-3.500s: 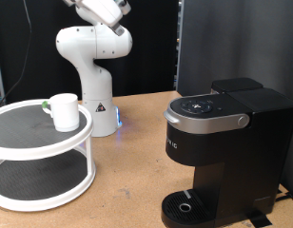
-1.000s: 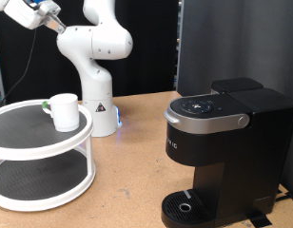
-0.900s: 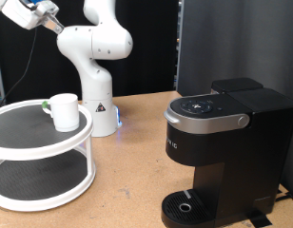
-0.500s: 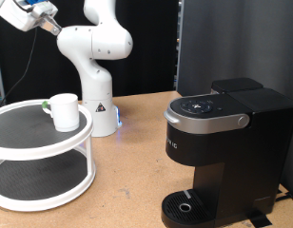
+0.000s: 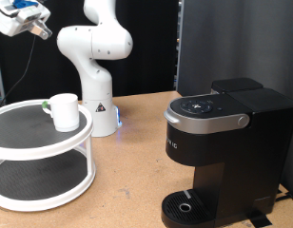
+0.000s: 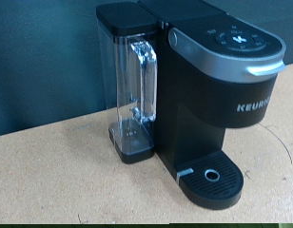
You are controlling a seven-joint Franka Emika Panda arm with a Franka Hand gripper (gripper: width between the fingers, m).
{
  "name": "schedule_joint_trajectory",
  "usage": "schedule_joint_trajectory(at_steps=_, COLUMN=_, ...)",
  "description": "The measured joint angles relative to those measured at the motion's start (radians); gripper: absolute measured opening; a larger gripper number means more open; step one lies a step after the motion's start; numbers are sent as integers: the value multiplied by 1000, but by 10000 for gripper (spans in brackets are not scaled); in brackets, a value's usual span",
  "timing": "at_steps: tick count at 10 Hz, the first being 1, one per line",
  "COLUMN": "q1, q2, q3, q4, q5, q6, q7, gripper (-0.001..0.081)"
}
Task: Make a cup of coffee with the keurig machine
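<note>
The cup (image 5: 63, 110), a small white mug, stands on the top tier of a round white two-tier stand (image 5: 23, 133) at the exterior view's left. The keurig machine (image 5: 223, 142) stands at the exterior view's right, black, with its grey lid handle down and an empty round drip tray (image 5: 189, 206). My gripper (image 5: 32, 23) is high in the exterior view's top left corner, above and to the left of the cup, touching nothing. The wrist view shows the keurig machine (image 6: 218, 90) from afar with its clear water tank (image 6: 137, 95); no fingers show there.
The white robot base (image 5: 94, 71) stands behind the stand. A small green object (image 5: 44, 106) lies beside the cup, too small to identify. A black backdrop stands behind the wooden table (image 5: 137, 161). The machine's cord (image 6: 280, 142) trails on the table.
The hand has swung from the top centre of the exterior view to the top left corner, still drifting left over the last second. The cup and the machine have not moved.
</note>
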Motion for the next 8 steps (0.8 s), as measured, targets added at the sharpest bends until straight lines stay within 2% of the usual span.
schedule_joint_trajectory(at_steps=3, q1=1, q2=28, q3=-12, q4=13, q5=-59, q6=-5, q7=-44, gripper=4)
schedule_joint_trajectory(at_steps=5, q1=0, q2=28, q3=-12, q4=6, q5=-48, q6=2, q7=-41, gripper=4)
schedule_joint_trajectory(at_steps=8, q1=-5, q2=25, q3=-13, q4=-42, q5=-28, q6=90, q7=-43, gripper=4)
